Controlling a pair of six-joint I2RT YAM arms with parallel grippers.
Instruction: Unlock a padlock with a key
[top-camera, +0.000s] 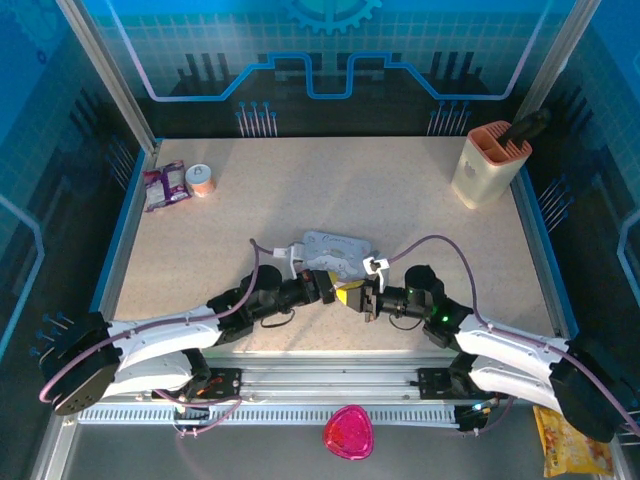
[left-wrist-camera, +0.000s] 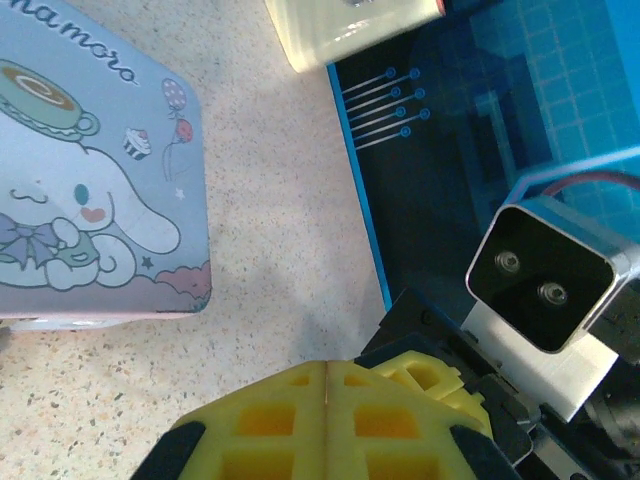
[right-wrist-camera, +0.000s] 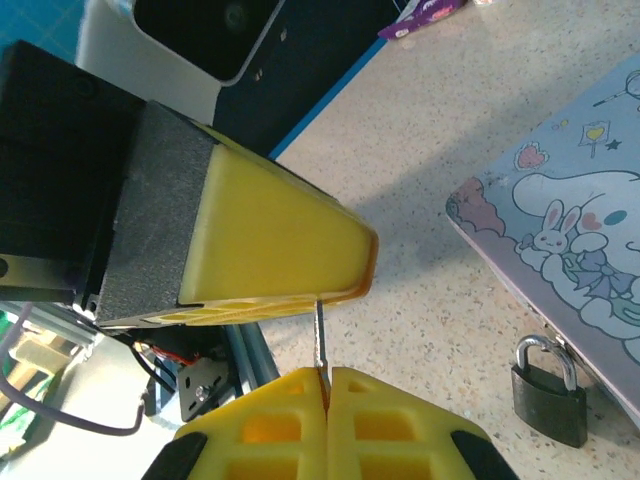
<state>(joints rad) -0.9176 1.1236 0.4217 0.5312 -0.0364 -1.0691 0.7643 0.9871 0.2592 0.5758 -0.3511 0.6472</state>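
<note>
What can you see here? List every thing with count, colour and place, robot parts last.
tin: one, pale blue, table centre
padlock: one, dark, beside the tin
key: one, grey, between the gripper tips
holder: one, beige and orange, far right corner
packet: one, purple, far left
tub: one, white and orange, beside the packet
pink thing: one, pink, front rail
bag: one, yellow, near right
table: one, speckled beige
left gripper: one, yellow fingers, shut, against the key's top
right gripper: one, yellow fingers, shut on the key
</note>
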